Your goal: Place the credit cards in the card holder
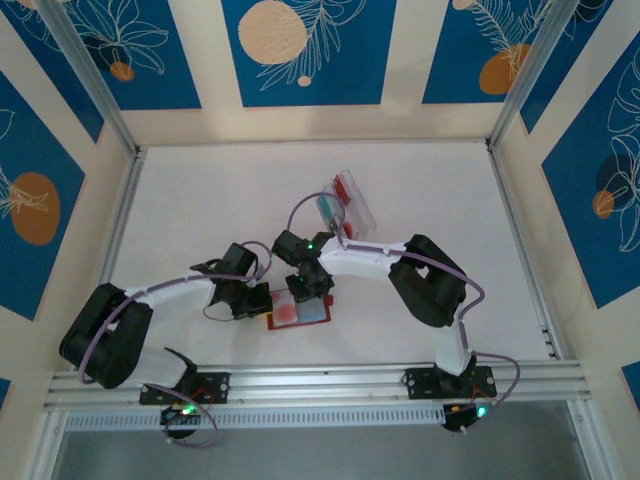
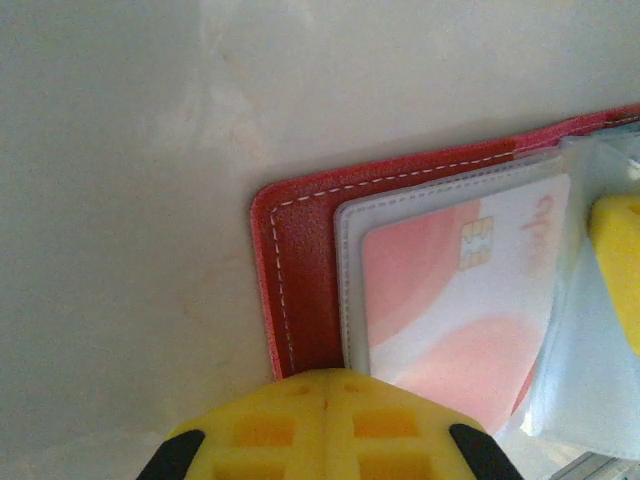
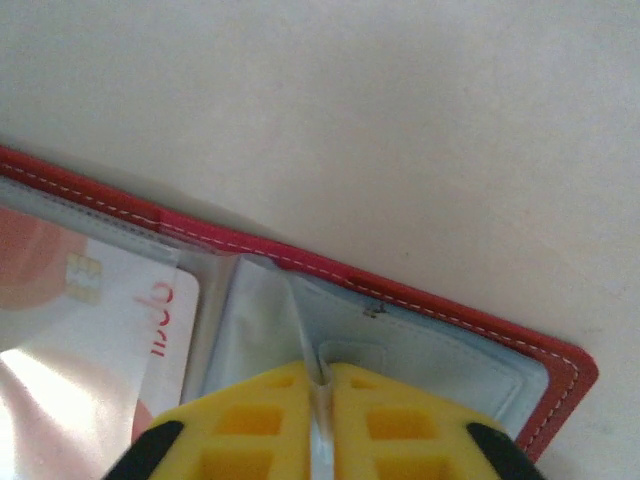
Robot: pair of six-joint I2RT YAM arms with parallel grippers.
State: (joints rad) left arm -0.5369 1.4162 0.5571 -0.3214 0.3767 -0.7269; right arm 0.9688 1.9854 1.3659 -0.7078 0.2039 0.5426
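card holder (image 1: 299,313) lies open and flat on the white worktop (image 1: 200,220), near the front edge, between the two arms. red leather-look cover with pale stitching round the rim and rounded corners. inside are pale clear pockets, layered like leaves.

one credit card (image 2: 450,300) sits in a clear pocket on the holder's left half. it is white with big pink-red circles, a gold chip and red lettering, and shows through the plastic. the right half's pocket looks empty from the right wrist view, just clear plastic with a stitched outline.

left hand (image 2: 325,385) has its yellow fingers pressed together with nothing between them. it sits at the left edge of the holder, over the red border and the pocket corner. cannot tell if it bears down on it.

right hand (image 3: 320,385) is closed, pinching a thin clear pocket leaf (image 3: 265,320) near the holder's middle fold. the leaf's edge runs up between the two yellow pads and stands lifted off the cover.

clear plastic box (image 1: 352,208) sits further back on the worktop, well apart from the holder, tilted diagonally. it holds a red card (image 1: 345,187) toward its far end and a teal card (image 1: 327,207) beside the middle. too small to tell the compartments apart.
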